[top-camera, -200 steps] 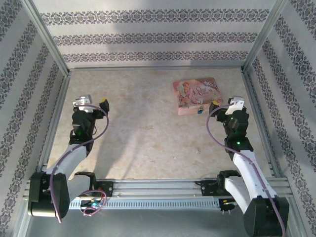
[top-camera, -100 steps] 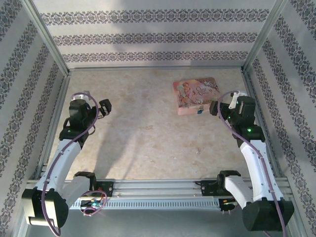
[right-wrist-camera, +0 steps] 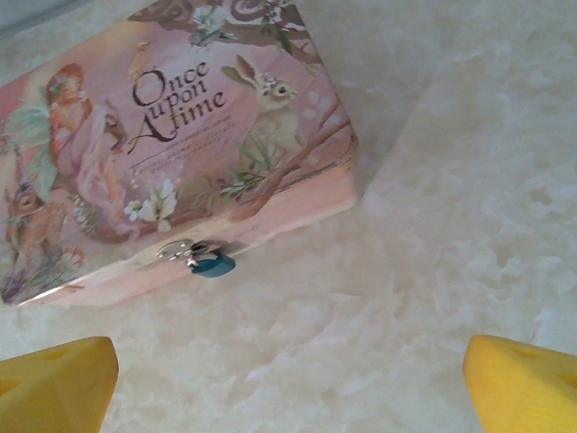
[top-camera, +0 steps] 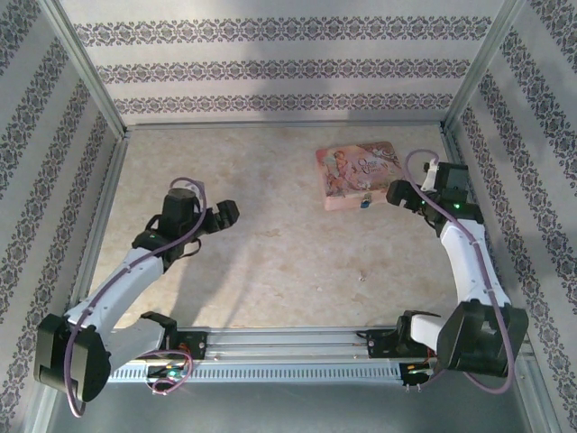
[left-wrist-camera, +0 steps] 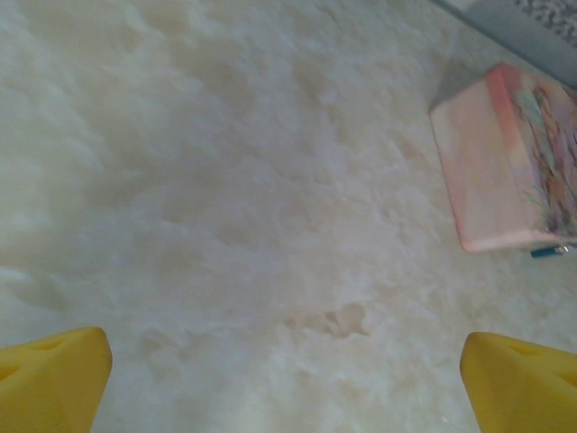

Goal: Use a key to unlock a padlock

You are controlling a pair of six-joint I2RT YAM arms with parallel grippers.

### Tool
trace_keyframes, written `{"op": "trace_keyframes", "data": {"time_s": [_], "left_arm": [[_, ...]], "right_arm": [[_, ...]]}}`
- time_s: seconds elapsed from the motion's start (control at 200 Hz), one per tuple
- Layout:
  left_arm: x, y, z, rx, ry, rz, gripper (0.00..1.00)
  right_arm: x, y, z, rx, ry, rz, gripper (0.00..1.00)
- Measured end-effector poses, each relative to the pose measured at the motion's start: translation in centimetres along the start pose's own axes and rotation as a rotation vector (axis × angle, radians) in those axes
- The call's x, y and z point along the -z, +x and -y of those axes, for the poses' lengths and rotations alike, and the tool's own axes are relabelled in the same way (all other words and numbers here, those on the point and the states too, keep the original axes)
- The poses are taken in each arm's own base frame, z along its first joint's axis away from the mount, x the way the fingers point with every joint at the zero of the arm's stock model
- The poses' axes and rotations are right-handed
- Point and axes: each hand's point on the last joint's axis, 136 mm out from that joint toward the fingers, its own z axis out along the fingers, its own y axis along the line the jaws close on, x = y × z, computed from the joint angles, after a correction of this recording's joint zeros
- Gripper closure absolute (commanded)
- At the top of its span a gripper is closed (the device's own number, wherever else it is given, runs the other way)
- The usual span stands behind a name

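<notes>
Padlock (right-wrist-camera: 214, 263), 11 o'clock of your right end effector (right-wrist-camera: 288, 386): likely light, rigid, slick. Pinch blue body. It and left end effector (left-wrist-camera: 288, 388) gape wide, empty.

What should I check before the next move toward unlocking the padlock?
1. The right end effector is open: ok.
2. The left end effector is open: ok.
3. The padlock is in the right wrist view, at the front clasp of the box: ok.
4. A key is held: not ok, both end effectors are empty.
5. Where the key lies: cannot tell.
6. Which way the padlock's keyhole faces: cannot tell.
</notes>
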Motion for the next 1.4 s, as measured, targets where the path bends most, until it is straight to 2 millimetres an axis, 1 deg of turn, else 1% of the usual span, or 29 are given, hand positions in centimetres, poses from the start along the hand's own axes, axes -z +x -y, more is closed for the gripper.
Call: {"op": "trace_keyframes", "data": {"time_s": [0.105, 0.18, 0.255, 0.335, 0.415, 0.61, 0.73, 0.81, 0.915, 1.144, 1.244, 1.404], "left_arm": [[-1.9, 2.7, 0.2, 0.019, 0.011, -0.067, 0.01], [-3.1, 4.2, 0.4, 0.028, 0.011, -0.108, 0.01], [-4.0, 5.1, 0.8, 0.03, 0.015, -0.133, 0.01], [-4.5, 5.5, 1.2, 0.029, 0.025, -0.142, 0.01], [-4.8, 5.5, 1.5, 0.036, 0.03, -0.135, 0.01], [-5.1, 4.7, 1.9, 0.053, 0.042, -0.098, 0.01], [-5.4, 4.6, 1.8, 0.065, 0.041, -0.093, 0.01], [-5.9, 4.6, 2.0, 0.071, 0.046, -0.093, 0.01], [-6.8, 4.4, 2.4, 0.079, 0.056, -0.106, 0.01], [-7.9, 2.9, 4.3, 0.084, 0.102, -0.092, 0.01], [-8.3, 2.6, 4.7, 0.087, 0.103, -0.096, 0.01], [-9.1, 2.7, 5.1, 0.089, 0.112, -0.116, 0.01]], "right_arm": [[-1.2, -0.2, 0.7, -0.03, -0.016, -0.022, 0.01], [-2.2, -0.5, 1.1, -0.053, -0.035, -0.034, 0.02], [-3.3, -1.0, 1.6, -0.077, -0.054, -0.042, 0.02], [-4.7, -1.7, 2.0, -0.092, -0.072, -0.051, 0.02], [-6.4, -2.4, 2.1, -0.098, -0.097, -0.064, 0.02], [-10.4, -4.1, 1.7, -0.105, -0.169, -0.092, 0.02], [-12.3, -5.3, 1.2, -0.1, -0.201, -0.1, 0.02], [-13.3, -5.7, 0.6, -0.092, -0.22, -0.109, 0.02], [-14.3, -6.0, -0.3, -0.083, -0.254, -0.121, 0.02], [-15.7, -7.0, -2.0, -0.045, -0.32, -0.145, 0.02], [-15.9, -7.0, -2.4, -0.033, -0.336, -0.152, 0.02], [-15.8, -6.5, -3.3, -0.01, -0.361, -0.168, 0.03]]}}
